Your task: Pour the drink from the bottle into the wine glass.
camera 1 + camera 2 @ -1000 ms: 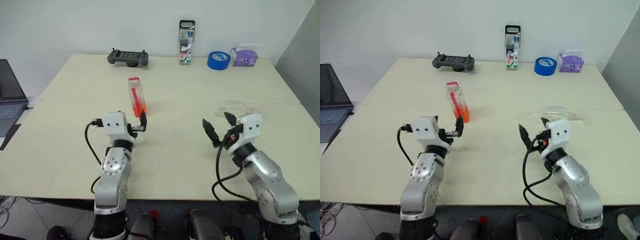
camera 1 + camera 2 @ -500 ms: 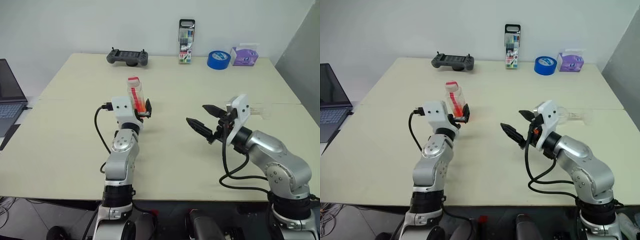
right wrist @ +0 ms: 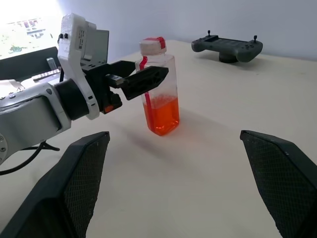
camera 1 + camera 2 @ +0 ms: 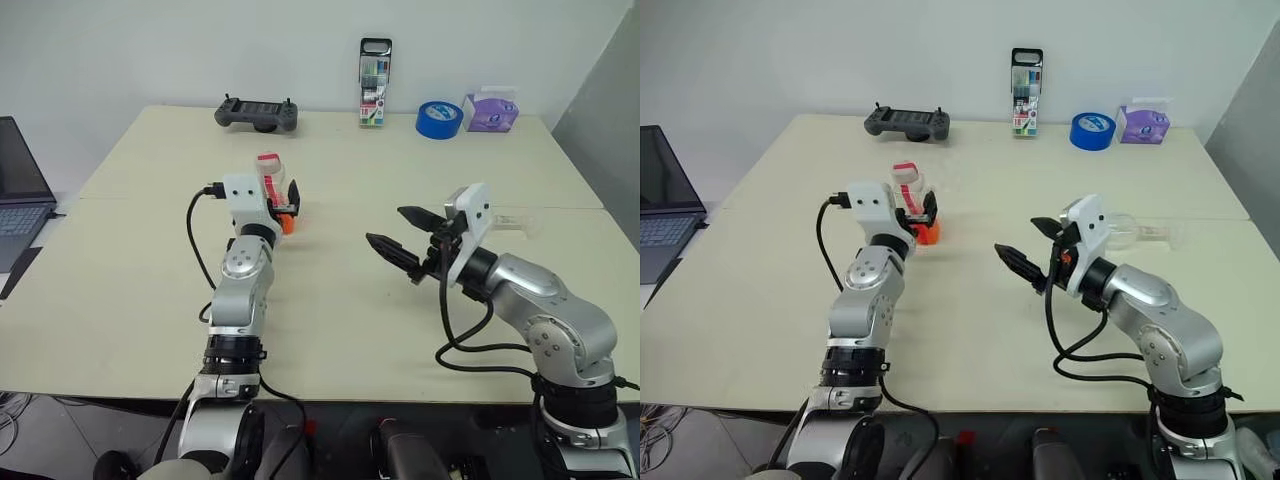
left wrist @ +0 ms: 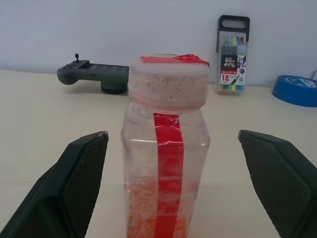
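The bottle (image 5: 166, 163) stands upright on the table left of centre. It is clear plastic with a red-and-white cap band, and the orange-red drink (image 3: 162, 115) fills its lower part. My left gripper (image 5: 171, 134) is open, one finger on each side of the bottle with gaps between them and its walls. My right gripper (image 4: 387, 226) is also open and empty. It hangs above the table to the right, pointing left toward the bottle. Behind its wrist the wine glass (image 4: 1132, 231) seems to lie on its side, partly hidden.
Along the far edge sit a black game controller (image 4: 256, 114), an upright marker case (image 4: 374, 68), a blue tape roll (image 4: 438, 119) and a purple box (image 4: 488, 112). A laptop (image 4: 18, 190) stands off the table's left side.
My left gripper has moved forward until its fingers flank the bottle. My right gripper has risen a little and swung left, now pointing at the bottle.
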Robot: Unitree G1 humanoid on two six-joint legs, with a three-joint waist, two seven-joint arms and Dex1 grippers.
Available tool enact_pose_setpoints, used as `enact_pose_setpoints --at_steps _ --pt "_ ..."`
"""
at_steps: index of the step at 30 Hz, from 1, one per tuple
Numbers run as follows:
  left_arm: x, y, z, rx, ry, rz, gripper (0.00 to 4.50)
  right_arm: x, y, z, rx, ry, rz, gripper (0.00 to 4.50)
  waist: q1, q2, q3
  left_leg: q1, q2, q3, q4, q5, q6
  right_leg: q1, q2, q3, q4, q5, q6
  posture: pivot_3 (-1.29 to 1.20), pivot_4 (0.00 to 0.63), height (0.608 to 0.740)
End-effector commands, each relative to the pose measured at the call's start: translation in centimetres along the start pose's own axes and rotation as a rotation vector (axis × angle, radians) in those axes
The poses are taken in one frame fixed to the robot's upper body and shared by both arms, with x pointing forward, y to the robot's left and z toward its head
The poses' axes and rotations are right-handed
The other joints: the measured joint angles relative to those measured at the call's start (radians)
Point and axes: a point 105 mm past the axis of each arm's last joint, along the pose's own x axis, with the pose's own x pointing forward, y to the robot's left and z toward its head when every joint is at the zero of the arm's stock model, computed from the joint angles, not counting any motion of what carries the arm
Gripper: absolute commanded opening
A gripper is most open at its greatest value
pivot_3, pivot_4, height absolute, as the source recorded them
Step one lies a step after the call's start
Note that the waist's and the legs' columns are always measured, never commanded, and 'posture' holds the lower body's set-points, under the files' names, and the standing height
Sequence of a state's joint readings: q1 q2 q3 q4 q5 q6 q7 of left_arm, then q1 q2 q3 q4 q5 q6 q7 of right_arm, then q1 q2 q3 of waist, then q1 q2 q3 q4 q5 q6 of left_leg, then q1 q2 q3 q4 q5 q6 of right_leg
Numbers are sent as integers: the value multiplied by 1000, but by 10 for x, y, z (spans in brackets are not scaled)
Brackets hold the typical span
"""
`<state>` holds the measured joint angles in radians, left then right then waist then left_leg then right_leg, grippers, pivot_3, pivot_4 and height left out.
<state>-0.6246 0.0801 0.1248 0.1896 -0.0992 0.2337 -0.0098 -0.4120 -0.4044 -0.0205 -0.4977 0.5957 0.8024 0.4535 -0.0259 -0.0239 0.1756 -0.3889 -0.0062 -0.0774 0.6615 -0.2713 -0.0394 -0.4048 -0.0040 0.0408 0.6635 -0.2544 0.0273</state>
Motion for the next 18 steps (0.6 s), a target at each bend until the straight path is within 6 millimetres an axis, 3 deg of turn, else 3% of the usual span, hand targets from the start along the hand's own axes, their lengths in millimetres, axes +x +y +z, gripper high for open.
enact_pose_setpoints --at_steps 1,18 --pt "8 -2 14 4 -58 -26 4489 2 6 12 -18 -48 14 4500 0 0 0 0 0 0 0 0 0 0 0 0 0 0 0 0 150 740" --pt "24 3 21 32 -106 -27 4489 5 13 2 -6 -27 15 4500 0 0 0 0 0 -1 0 0 0 -1 0 -1 1 0 0 0 150 740"
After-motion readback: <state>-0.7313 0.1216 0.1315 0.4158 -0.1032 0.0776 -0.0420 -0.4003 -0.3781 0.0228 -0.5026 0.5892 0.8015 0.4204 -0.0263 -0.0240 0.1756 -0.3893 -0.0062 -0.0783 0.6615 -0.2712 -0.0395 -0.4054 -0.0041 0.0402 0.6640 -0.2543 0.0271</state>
